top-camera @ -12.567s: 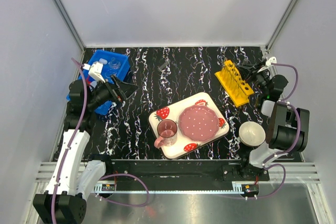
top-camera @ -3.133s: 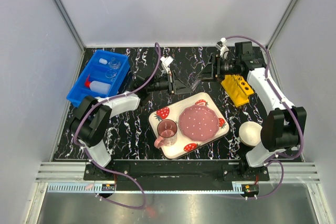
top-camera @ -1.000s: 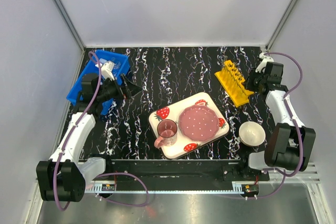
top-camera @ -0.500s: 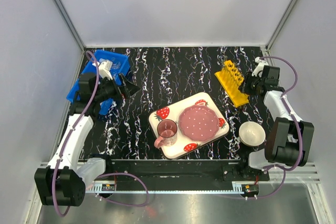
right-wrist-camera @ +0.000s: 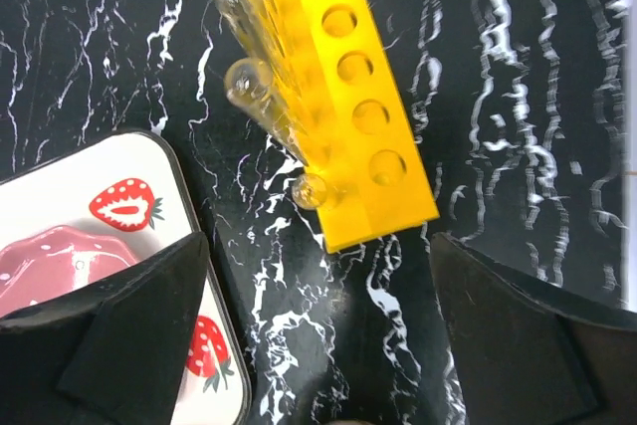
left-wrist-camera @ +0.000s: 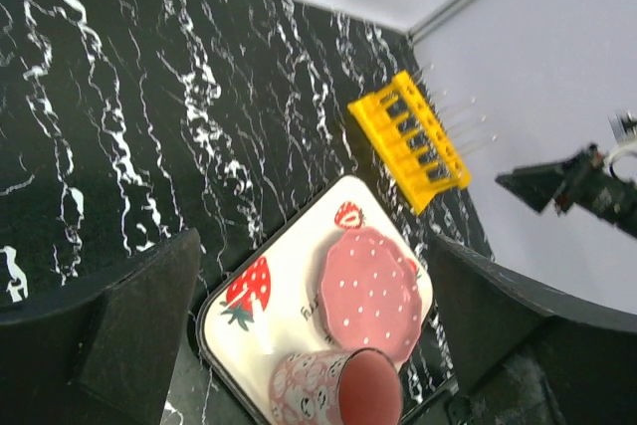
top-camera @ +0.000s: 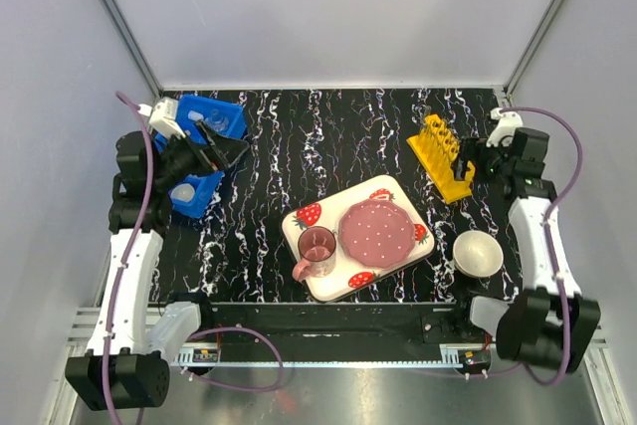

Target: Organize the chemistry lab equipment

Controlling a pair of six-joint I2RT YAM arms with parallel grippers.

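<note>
The yellow rack (top-camera: 443, 158) stands at the back right with thin clear tubes (right-wrist-camera: 249, 77) leaning in its holes. My right gripper (top-camera: 468, 159) is just right of the rack, open and empty. From the right wrist, the rack (right-wrist-camera: 353, 97) lies ahead of the gripper (right-wrist-camera: 318, 246). My left gripper (top-camera: 224, 146) hovers open over the blue bin (top-camera: 214, 116) at the back left, holding nothing. A small white dome (top-camera: 184, 191) shows in the bin's near end. The left wrist view looks between the open gripper (left-wrist-camera: 311, 246) across the table to the rack (left-wrist-camera: 410, 141).
A strawberry-print tray (top-camera: 309, 286) sits at the centre front with a pink plate (top-camera: 376, 231) and a pink cup (top-camera: 317, 246) on it. A white bowl (top-camera: 478, 252) stands front right. Black marbled tabletop (top-camera: 328, 136) lies between bin and rack.
The right gripper has opened beside the rack and its arm has shifted. The left arm has swung left and back over the blue bin, still open.
</note>
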